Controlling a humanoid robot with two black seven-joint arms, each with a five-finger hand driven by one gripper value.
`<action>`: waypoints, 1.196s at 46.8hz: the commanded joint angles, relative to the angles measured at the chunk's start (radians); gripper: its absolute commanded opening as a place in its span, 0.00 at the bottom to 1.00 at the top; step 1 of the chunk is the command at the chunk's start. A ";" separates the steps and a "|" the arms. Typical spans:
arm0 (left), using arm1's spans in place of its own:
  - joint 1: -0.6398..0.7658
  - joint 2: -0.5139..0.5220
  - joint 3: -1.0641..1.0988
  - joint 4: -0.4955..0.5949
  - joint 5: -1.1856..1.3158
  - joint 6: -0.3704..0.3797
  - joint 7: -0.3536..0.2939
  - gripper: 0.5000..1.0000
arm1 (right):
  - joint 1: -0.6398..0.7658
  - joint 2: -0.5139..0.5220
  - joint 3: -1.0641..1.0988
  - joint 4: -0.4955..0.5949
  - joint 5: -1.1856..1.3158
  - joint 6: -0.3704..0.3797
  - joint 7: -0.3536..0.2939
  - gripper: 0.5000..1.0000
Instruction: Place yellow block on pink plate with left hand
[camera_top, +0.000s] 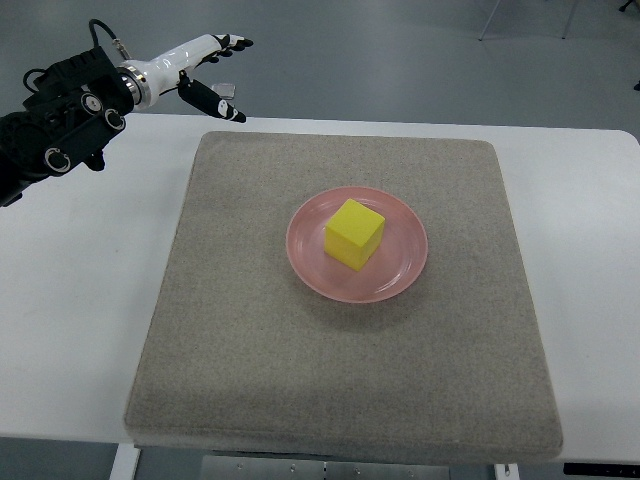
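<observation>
A yellow block (354, 233) sits on the pink plate (398, 276), slightly left of the plate's middle, in the centre of the mat. My left hand (214, 72) hovers at the upper left, over the table's far edge, well away from the plate. Its fingers are spread and hold nothing. The black left forearm (60, 125) comes in from the left edge. No right arm shows.
The plate rests on a grey felt mat (250, 350) that covers most of the white table (70, 300). Bare table shows to the left and right of the mat. Grey floor and thin furniture legs (525, 18) lie beyond the far edge.
</observation>
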 joint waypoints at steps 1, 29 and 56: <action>0.027 -0.001 -0.005 0.021 -0.119 0.017 0.000 0.98 | 0.000 0.000 0.000 0.000 0.000 0.000 0.000 0.85; 0.048 -0.053 -0.008 0.111 -0.887 0.178 0.069 0.98 | 0.000 0.000 0.000 0.000 0.000 0.000 0.000 0.85; 0.117 -0.092 -0.209 0.201 -1.102 -0.146 0.069 0.98 | 0.000 0.000 0.000 0.000 0.000 0.000 0.000 0.85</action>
